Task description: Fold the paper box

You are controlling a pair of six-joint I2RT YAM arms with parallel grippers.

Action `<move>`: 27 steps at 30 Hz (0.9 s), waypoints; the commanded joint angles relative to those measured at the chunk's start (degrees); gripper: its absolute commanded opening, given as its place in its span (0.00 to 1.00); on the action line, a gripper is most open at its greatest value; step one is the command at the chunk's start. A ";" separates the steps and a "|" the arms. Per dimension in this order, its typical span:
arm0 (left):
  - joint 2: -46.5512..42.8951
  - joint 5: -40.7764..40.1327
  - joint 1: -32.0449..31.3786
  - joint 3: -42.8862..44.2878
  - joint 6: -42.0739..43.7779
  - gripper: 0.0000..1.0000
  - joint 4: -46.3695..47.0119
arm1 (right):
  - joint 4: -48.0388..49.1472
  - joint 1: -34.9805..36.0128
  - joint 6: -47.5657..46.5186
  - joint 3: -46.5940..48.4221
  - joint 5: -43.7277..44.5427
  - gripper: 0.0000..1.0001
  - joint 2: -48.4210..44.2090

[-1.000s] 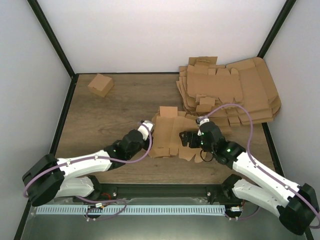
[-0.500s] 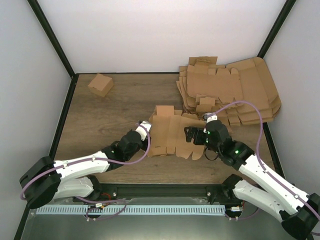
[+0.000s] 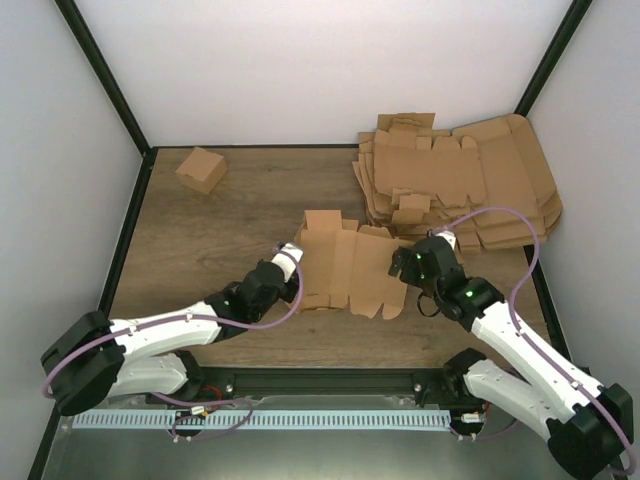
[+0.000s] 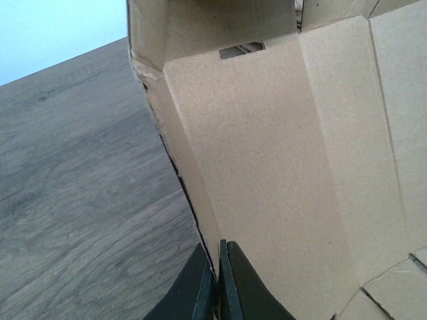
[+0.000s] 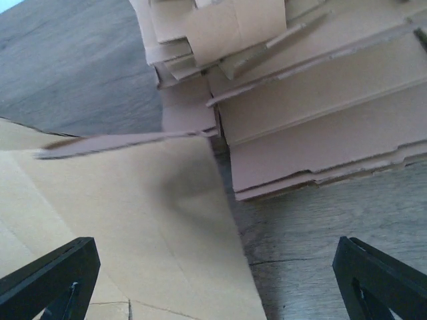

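1. Brown cardboard, the paper box (image 3: pixel 345 270), is being held up off the table (image 3: pixel 200 250), just in front and to the left of the stack of flat blanks (image 3: pixel 460 190), with one corner nearly reaching the stack's lowest sheets.
2. The right gripper (image 3: pixel 400 266) is backing off. A second ago it was sitting over the sheet's middle, and now it is hovering at the edge nearest the stack, jaws spread wide and holding nothing.
3. The left gripper (image 3: pixel 296 252) is staying clenched on the sheet's edge farthest from the stack, pinching one thin panel.
4. The sheet is therefore being held on one side only, so I judge the next crease is waiting on a fresh right-hand grip.
5. Open wood is stretching away from the stack toward the small folded box (image 3: pixel 201 169). Beside the stack, room is running tight, and a right-arm swing is risking the overhanging blanks.
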 commanded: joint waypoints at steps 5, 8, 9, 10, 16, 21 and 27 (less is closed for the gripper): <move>1.91 -0.36 0.01 1.08 0.22 0.04 -0.14 | 12.37 -6.04 -9.35 -4.67 -21.77 0.94 0.48; 2.13 0.09 -0.03 1.25 -0.63 0.04 0.06 | 15.61 -6.04 -12.68 -5.09 -28.64 0.69 0.11; 1.99 0.38 -0.02 1.27 -0.87 0.04 0.22 | 16.06 -6.04 -13.24 -4.97 -29.85 0.63 -0.22; 1.89 0.54 -0.03 1.27 -1.43 0.04 0.49 | 16.27 -6.04 -13.78 -4.89 -30.55 0.57 -0.54; 2.20 0.01 -0.03 1.08 -3.10 0.04 2.74 | 17.39 -6.04 -16.52 -4.64 -36.21 0.30 -2.91; 4.29 -3.57 0.05 3.09 -5.41 0.04 2.25 | 19.40 -6.04 -16.52 -5.56 -39.95 0.16 -3.48; 5.10 -4.38 0.06 4.70 -8.25 0.04 3.12 | 21.85 -5.97 -17.22 -4.56 -42.22 0.15 -5.39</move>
